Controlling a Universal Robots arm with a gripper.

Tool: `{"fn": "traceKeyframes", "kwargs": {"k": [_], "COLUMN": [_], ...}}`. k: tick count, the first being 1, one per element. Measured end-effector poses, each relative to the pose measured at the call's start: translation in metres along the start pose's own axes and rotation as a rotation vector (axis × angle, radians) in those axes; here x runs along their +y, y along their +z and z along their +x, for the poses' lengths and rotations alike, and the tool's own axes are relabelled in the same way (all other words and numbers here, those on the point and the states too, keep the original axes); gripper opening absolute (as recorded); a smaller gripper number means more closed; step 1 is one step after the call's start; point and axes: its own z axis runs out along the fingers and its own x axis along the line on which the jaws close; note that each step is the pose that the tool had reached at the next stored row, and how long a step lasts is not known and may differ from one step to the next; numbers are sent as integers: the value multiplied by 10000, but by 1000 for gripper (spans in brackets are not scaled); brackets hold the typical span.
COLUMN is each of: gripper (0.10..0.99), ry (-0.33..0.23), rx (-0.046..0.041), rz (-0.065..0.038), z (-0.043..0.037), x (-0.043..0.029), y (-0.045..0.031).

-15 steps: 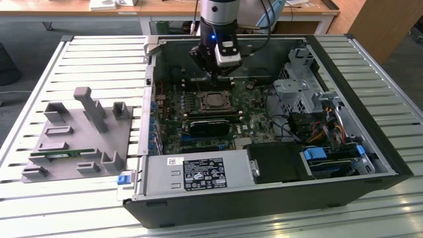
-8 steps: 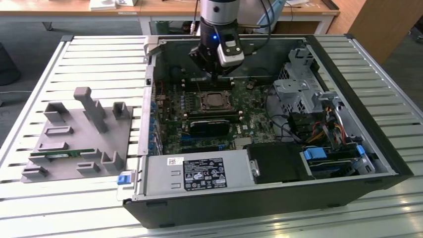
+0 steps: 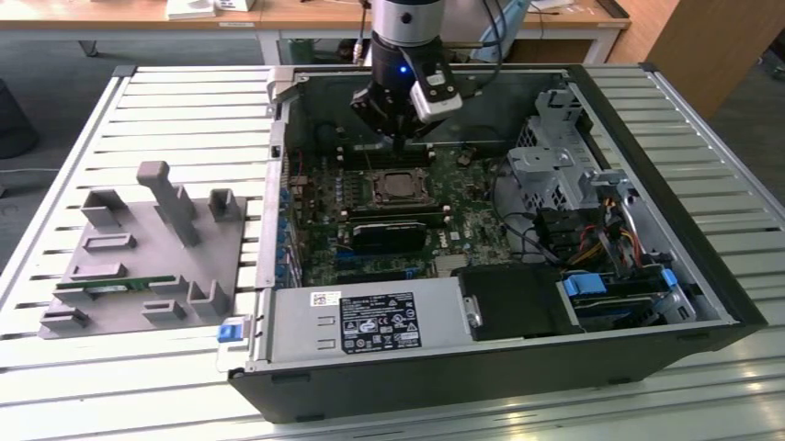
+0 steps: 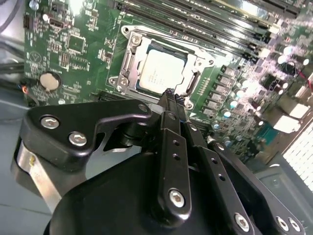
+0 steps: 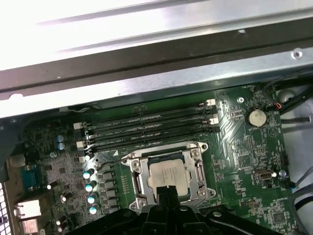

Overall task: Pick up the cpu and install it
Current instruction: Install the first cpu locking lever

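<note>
The cpu (image 3: 395,186) is a silver-topped square chip lying flat in the metal socket frame on the green motherboard (image 3: 322,248) inside the open computer case. In both wrist views the cpu (image 4: 161,71) (image 5: 168,174) lies just beyond the black fingertips. My gripper (image 3: 399,147) hangs a little above the board at the far side of the socket. Its fingers (image 4: 168,105) (image 5: 166,196) are pressed together with nothing between them, clear of the chip.
Black memory slots (image 5: 146,127) run beside the socket. A black heatsink block (image 3: 386,234) sits nearer the camera and a power supply (image 3: 368,322) at the front. A drive cage (image 3: 552,165) and cables stand on the exterior view's right. A grey fixture (image 3: 147,257) with a green stick lies left of the case.
</note>
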Motion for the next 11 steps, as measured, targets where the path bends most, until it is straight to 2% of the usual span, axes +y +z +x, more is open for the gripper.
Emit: {"fn": "traceKeyframes", "kwargs": {"k": [7,11], "gripper": [106,106], "ry": [-705,-1035], "rx": [9,18], "rz": [-26,-76], "z": [0,0], "x": [0,0], "y": [1,1]}}
